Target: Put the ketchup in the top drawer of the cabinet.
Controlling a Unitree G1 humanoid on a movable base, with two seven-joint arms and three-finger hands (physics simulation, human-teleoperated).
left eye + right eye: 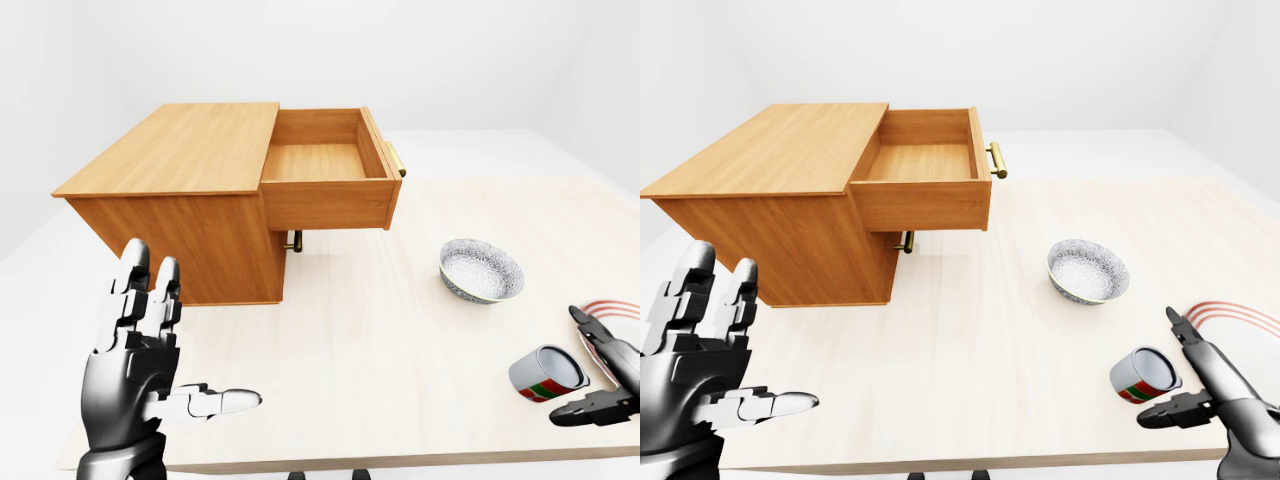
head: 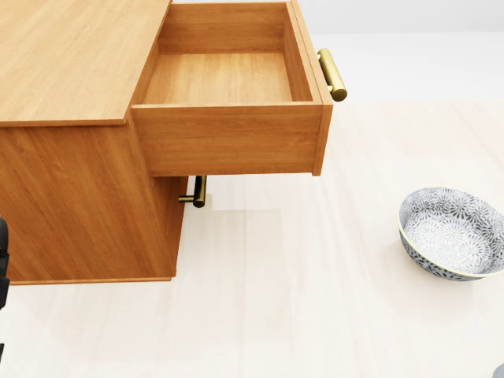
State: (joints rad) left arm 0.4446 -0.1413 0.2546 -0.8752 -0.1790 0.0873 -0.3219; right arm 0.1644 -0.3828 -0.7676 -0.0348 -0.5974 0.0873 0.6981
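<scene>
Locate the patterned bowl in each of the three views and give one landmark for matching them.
Left-eye view: the patterned bowl sits right of centre on the table, below and right of the open top drawer.
Head view: at the right edge, lower half, partly cut off.
Right-eye view: right of centre, above the tipped can.
Shared landmark: the open top drawer's brass handle.

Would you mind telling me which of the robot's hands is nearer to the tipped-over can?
The right hand is nearer: its open fingers sit just right of the can. The left hand is raised, open, across the table at the view's left edge.
</scene>
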